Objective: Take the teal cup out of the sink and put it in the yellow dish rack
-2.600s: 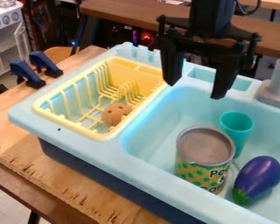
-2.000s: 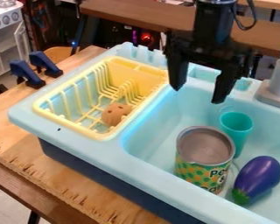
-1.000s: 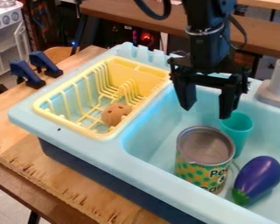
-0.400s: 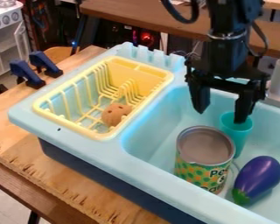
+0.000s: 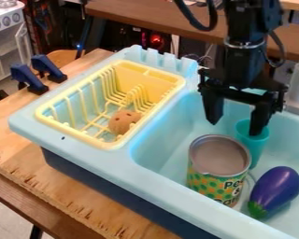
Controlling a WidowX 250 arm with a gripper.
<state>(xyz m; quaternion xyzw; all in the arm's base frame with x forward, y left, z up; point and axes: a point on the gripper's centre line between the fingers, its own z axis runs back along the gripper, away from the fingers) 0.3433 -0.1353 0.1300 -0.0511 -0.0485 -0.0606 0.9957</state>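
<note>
Teal cup (image 5: 254, 148) in sink basin (image 5: 166, 150), just behind the can (image 5: 218, 167); eggplant (image 5: 275, 189) nearer the camera, at the can's right in view. Gripper (image 5: 236, 130) hangs over cup/can area, jaws spread, nothing between them, one fingertip overlapping cup's mouth in view; contact can't be told. Step looks like positioning before any grasp. Next move calls for lining up the open jaws, then lowering without knocking cup against can. Brown toy (image 5: 124, 122) sits in yellow rack (image 5: 82, 136).
</note>
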